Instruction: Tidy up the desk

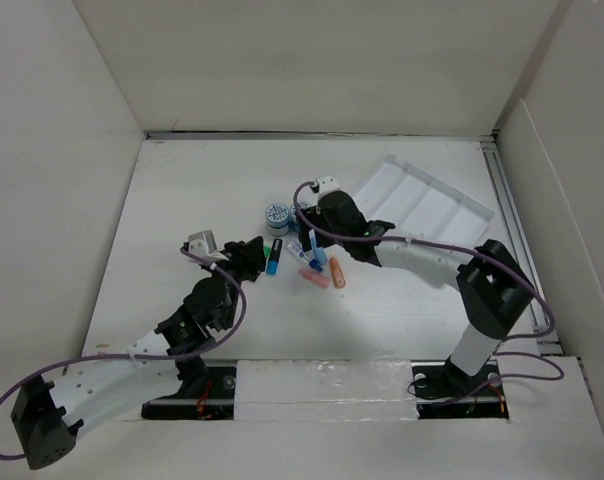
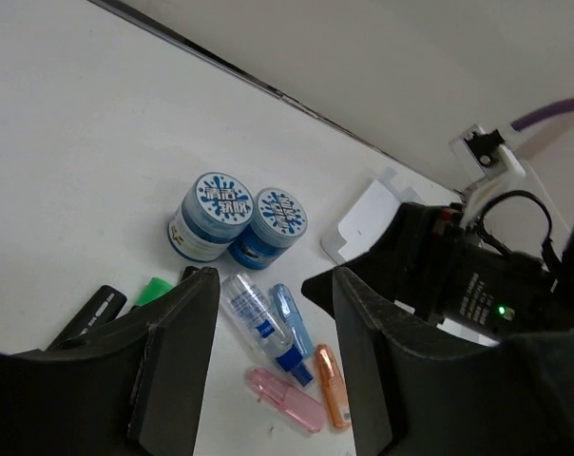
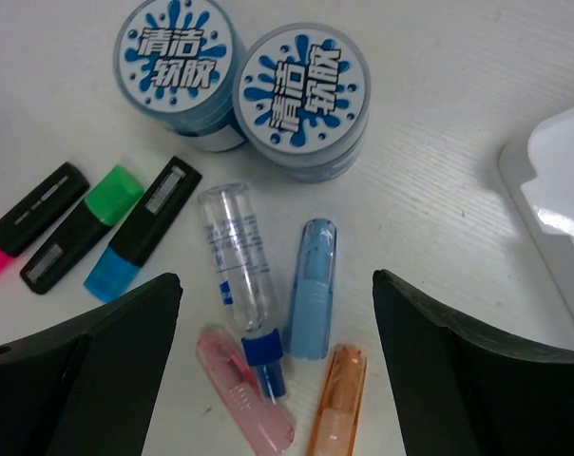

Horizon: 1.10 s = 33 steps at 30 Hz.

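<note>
On the white desk (image 1: 182, 200) lies a cluster of small items. Two round blue-lidded tubs (image 3: 239, 85) stand side by side. Below them are a clear bottle with a blue cap (image 3: 239, 275), a light blue case (image 3: 313, 290), an orange case (image 3: 339, 404) and a pink case (image 3: 244, 404). Pink, green and blue highlighters (image 3: 87, 228) lie to their left. My right gripper (image 3: 276, 285) hovers open above the bottle and cases, holding nothing. My left gripper (image 2: 273, 285) is open and empty, just left of the cluster beside the highlighters (image 1: 272, 252).
A white compartmented tray (image 1: 422, 200) lies tilted at the back right, close behind the right arm. Tall white panels wall in the desk on the left, back and right. The two grippers (image 1: 282, 250) are close together over the cluster.
</note>
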Available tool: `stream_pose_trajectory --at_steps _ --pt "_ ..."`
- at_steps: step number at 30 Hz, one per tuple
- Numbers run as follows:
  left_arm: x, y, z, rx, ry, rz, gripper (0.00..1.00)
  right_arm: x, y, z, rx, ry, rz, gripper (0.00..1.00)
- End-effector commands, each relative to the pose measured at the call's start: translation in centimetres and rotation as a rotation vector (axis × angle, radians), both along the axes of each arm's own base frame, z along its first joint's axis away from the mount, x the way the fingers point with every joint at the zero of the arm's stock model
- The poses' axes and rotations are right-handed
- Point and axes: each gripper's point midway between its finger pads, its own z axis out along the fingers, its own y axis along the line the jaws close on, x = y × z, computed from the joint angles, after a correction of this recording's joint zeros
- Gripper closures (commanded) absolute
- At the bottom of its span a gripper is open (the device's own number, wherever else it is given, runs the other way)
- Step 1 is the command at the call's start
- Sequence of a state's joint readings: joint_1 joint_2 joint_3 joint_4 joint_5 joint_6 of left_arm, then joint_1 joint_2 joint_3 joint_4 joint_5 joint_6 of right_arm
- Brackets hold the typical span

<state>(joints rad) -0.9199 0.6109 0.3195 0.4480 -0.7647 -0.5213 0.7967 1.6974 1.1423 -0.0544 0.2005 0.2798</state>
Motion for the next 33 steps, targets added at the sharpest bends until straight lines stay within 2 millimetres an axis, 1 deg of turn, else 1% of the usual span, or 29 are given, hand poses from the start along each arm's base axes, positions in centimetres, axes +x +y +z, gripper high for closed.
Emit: stream_pose_trajectory --at_steps 1,2,3,4,5,6,7,8,9,10,11,12,13,14,15,19,20,21,23,24,25,27,28,29,30,33 --pt "0.2 0.4 0.7 -0.058 -0.032 0.018 0.53 2.5 0.8 1.4 0.008 -0.021 0.012 0.13" --pt "0.3 0.4 0.7 -0.057 -0.032 0.012 0.53 2.7 1.0 1.0 -0.003 -0.012 0.013 0.13" --pt "0.2 0.3 0.8 -0.063 -0.033 0.009 0.53 3.2 1.1 -0.1 -0.015 0.007 0.016 0.13" --pt "0.2 0.3 0.7 -0.063 -0.029 0.007 0.53 4.2 1.4 0.4 -0.008 -0.003 0.014 0.13" --pt "0.3 0.6 0.5 -0.063 -0.016 0.018 0.53 4.4 1.7 0.2 -0.013 0.003 0.019 0.13" --pt "0.3 0.6 0.7 -0.071 -0.017 0.018 0.53 4.7 2.0 -1.2 -0.034 0.022 0.023 0.13" --pt "0.2 0.6 0.7 -0.073 -0.017 0.016 0.53 5.0 2.1 -1.5 -0.048 0.023 0.023 0.13" --pt "0.1 0.6 1.1 -0.089 -0.034 0.01 0.53 5.7 2.5 -0.9 -0.044 0.01 0.017 0.13" --pt "0.1 0.7 0.9 -0.088 -0.037 0.01 0.53 6.0 2.7 -1.1 -0.05 0.009 0.013 0.13" --pt "0.0 0.7 0.9 -0.088 -0.038 0.007 0.53 6.6 2.6 -2.0 -0.064 0.021 0.014 0.13" --pt "0.0 0.8 0.8 -0.083 -0.034 0.01 0.53 7.2 3.3 -1.2 -0.047 0.006 0.019 0.13" --pt "0.0 0.8 1.0 -0.091 -0.033 0.008 0.53 7.5 3.4 -1.5 -0.056 0.007 0.014 0.14" --pt "-0.1 0.9 1.1 -0.095 -0.034 0.009 0.53 7.8 3.5 -2.4 -0.075 0.017 0.009 0.14" --pt "-0.2 0.8 1.3 -0.099 -0.035 0.005 0.53 8.0 3.5 -2.7 -0.086 0.02 0.004 0.15" --pt "-0.2 0.8 1.2 -0.102 -0.038 0.002 0.53 8.6 3.6 -2.2 -0.082 0.004 -0.008 0.14" --pt "-0.4 0.9 1.5 -0.111 -0.047 -0.003 0.53 9.6 4.1 -2.3 -0.081 -0.019 -0.022 0.16" --pt "-0.4 0.8 1.7 -0.117 -0.052 -0.009 0.53 9.9 4.0 -2.7 -0.089 -0.02 -0.033 0.16" --pt "-0.4 0.8 1.4 -0.115 -0.053 -0.012 0.53 10.5 3.5 -2.7 -0.096 -0.027 -0.054 0.16" --pt "-0.4 0.7 1.3 -0.111 -0.053 -0.012 0.53 11.0 3.6 -2.3 -0.085 -0.043 -0.075 0.16" --pt "-0.4 0.7 1.4 -0.11 -0.051 -0.012 0.53 11.2 3.6 -2.6 -0.089 -0.046 -0.079 0.16" --pt "-0.4 0.6 1.4 -0.108 -0.048 -0.017 0.53 11.4 3.8 -2.4 -0.081 -0.05 -0.081 0.14" --pt "-0.4 0.4 1.3 -0.105 -0.048 -0.026 0.53 11.6 3.8 -2.6 -0.086 -0.046 -0.09 0.14" --pt "-0.3 0.4 1.2 -0.105 -0.052 -0.026 0.53 11.9 3.4 -2.6 -0.084 -0.046 -0.1 0.24" --pt "-0.3 0.5 1.1 -0.101 -0.049 -0.021 0.53 11.9 3.4 -2.6 -0.083 -0.047 -0.1 0.24" --pt "-0.3 0.4 1.4 -0.102 -0.048 -0.02 0.53 11.9 3.5 -2.5 -0.078 -0.047 -0.097 0.39" --pt "-0.3 0.4 1.3 -0.099 -0.043 -0.024 0.53 11.7 3.2 -1.7 -0.07 -0.048 -0.114 0.54"
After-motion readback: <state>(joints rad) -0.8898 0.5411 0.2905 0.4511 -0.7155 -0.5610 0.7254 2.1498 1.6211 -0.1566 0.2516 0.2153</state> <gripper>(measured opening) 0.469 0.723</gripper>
